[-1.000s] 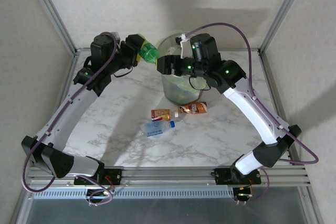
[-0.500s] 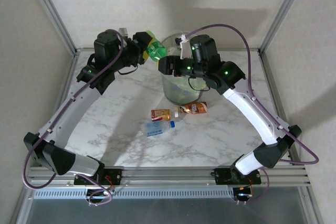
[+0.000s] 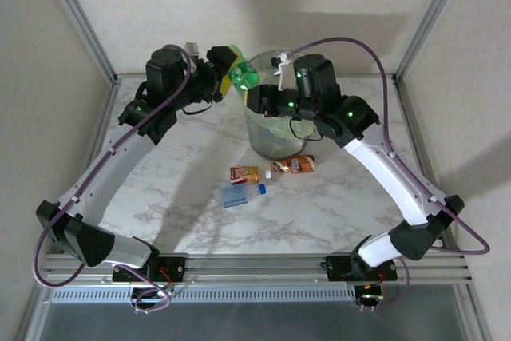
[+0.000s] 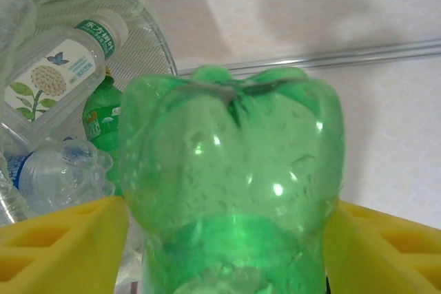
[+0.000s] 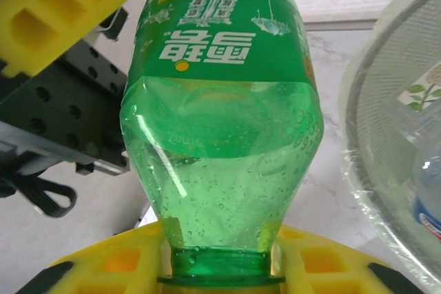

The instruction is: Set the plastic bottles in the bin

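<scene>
Locate the green bottle (image 3: 242, 79): it hangs clear of the table, just beside the left rim of the bin (image 3: 257, 143). Its long axis runs between the two grippers, with the neck toward the right gripper (image 5: 220, 270). The lobed base is at the left gripper (image 3: 231, 69), which has let go of the body. The right fingers (image 5: 103, 266) flank the neck; they clamp it.

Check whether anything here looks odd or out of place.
The green bottle, held by the right gripper at the bin rim, is dented, and its base also sits between the fingers of the left gripper. On the table in front of the bin lie three more bottles, not yet binned.
</scene>
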